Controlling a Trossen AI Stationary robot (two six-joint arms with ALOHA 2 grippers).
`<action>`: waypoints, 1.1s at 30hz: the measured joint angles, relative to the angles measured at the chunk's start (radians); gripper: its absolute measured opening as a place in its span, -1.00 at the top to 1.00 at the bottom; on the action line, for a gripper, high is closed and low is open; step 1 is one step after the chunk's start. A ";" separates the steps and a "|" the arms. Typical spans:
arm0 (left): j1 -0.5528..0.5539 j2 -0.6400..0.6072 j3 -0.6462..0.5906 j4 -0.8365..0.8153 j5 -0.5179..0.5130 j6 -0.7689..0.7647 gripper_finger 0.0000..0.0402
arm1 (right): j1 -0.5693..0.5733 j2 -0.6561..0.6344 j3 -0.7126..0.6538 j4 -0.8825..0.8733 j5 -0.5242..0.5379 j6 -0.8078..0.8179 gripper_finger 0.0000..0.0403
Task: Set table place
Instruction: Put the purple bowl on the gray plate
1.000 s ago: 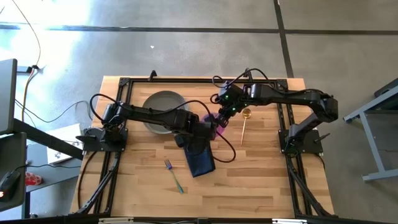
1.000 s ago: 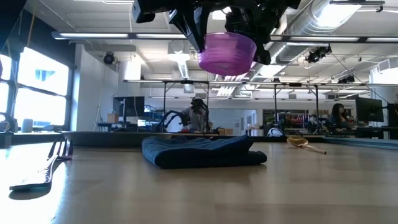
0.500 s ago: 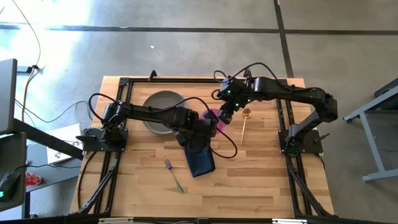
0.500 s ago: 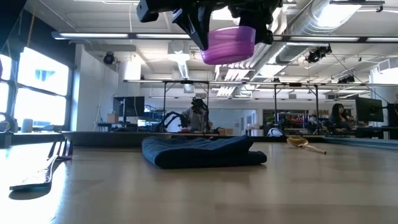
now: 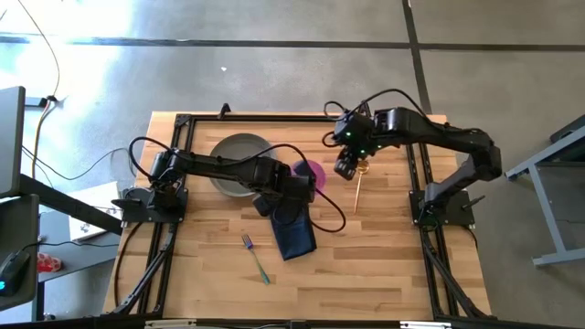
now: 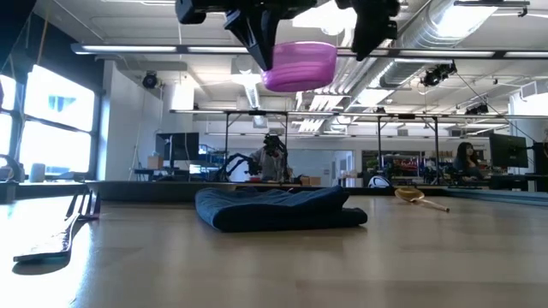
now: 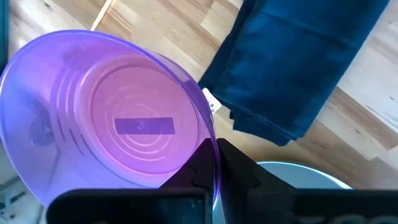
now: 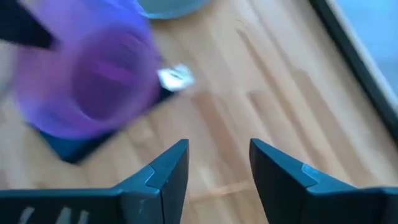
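A purple bowl (image 5: 312,171) hangs high above the table (image 5: 384,274), with my left gripper (image 5: 304,185) shut on it. The bowl also shows in the low view (image 6: 300,65) and the left wrist view (image 7: 106,118). My right gripper (image 8: 217,167) stands open just to the right of the bowl, over the gold spoon (image 5: 360,179), with nothing between its fingers. The folded navy napkin (image 5: 294,228) lies flat below the bowl. The grey plate (image 5: 236,163) rests on the table at the far left of centre. A teal-handled fork (image 5: 256,259) lies nearer the front edge. My left gripper pinches the bowl's rim (image 7: 213,148) with one finger inside the bowl and one outside. The fingers (image 7: 239,171) come down on it from above, slanting from the table's left. The bowl is lifted clear, mouth up and slightly tilted, over the napkin.
Black rails (image 5: 174,265) frame the table top along its edges. Loose black cables (image 5: 334,215) loop from the left arm over the napkin area. The wood in front of the fork and napkin is bare.
My right gripper has let go of the bowl and drawn away toward the table's right edge, over the spoon. My left gripper keeps the bowl and has barely moved.
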 joint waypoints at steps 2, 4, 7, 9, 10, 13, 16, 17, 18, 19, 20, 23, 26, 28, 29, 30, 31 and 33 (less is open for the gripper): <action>0.000 0.000 0.000 -0.015 0.002 -0.027 1.00 | -0.005 -0.020 0.000 -0.072 0.058 0.023 0.20; 0.000 0.000 0.000 -0.042 0.025 -0.060 1.00 | -0.009 -0.049 0.000 -0.135 0.104 0.062 0.20; 0.001 0.000 0.000 -0.053 0.066 -0.103 1.00 | -0.009 -0.105 0.000 -0.191 0.152 0.127 0.20; 0.001 -0.003 -0.001 -0.056 0.067 -0.125 1.00 | -0.008 -0.147 0.000 -0.210 0.181 0.169 0.20; 0.003 -0.010 -0.002 -0.065 0.068 -0.136 1.00 | -0.007 -0.170 0.000 -0.216 0.196 0.190 0.20; 0.016 -0.049 -0.031 -0.078 0.069 -0.172 1.00 | 0.004 -0.237 0.000 -0.232 0.236 0.253 0.20; 0.044 -0.122 -0.125 -0.078 0.067 -0.221 1.00 | 0.023 -0.295 0.000 -0.250 0.258 0.311 0.20; 0.059 -0.159 -0.171 -0.067 0.066 -0.241 1.00 | 0.031 -0.312 0.000 -0.256 0.265 0.329 0.20; 0.074 -0.200 -0.224 -0.053 0.066 -0.261 1.00 | 0.041 -0.326 0.000 -0.263 0.281 0.348 0.20; 0.090 -0.246 -0.281 -0.028 0.066 -0.283 1.00 | 0.049 -0.340 0.000 -0.270 0.292 0.365 0.20; 0.109 -0.296 -0.343 0.007 0.065 -0.307 1.00 | 0.056 -0.350 0.000 -0.274 0.307 0.376 0.20; 0.188 -0.430 -0.549 0.109 0.063 -0.381 1.00 | 0.075 -0.372 -0.019 -0.271 0.337 0.413 0.20; 0.287 -0.527 -0.732 0.205 0.063 -0.460 1.00 | 0.079 -0.377 -0.057 -0.257 0.353 0.438 0.20; 0.346 -0.562 -0.831 0.264 0.086 -0.490 1.00 | 0.079 -0.374 -0.091 -0.242 0.353 0.451 0.20; 0.373 -0.571 -0.875 0.290 0.103 -0.498 1.00 | 0.079 -0.372 -0.112 -0.226 0.353 0.455 0.20; 0.397 -0.575 -0.916 0.305 0.118 -0.499 1.00 | 0.079 -0.371 -0.136 -0.202 0.352 0.455 0.20; 0.417 -0.576 -0.950 0.323 0.136 -0.499 1.00 | 0.079 -0.371 -0.160 -0.176 0.349 0.455 0.20; 0.449 -0.576 -1.006 0.377 0.173 -0.503 1.00 | 0.079 -0.371 -0.213 -0.104 0.331 0.455 0.20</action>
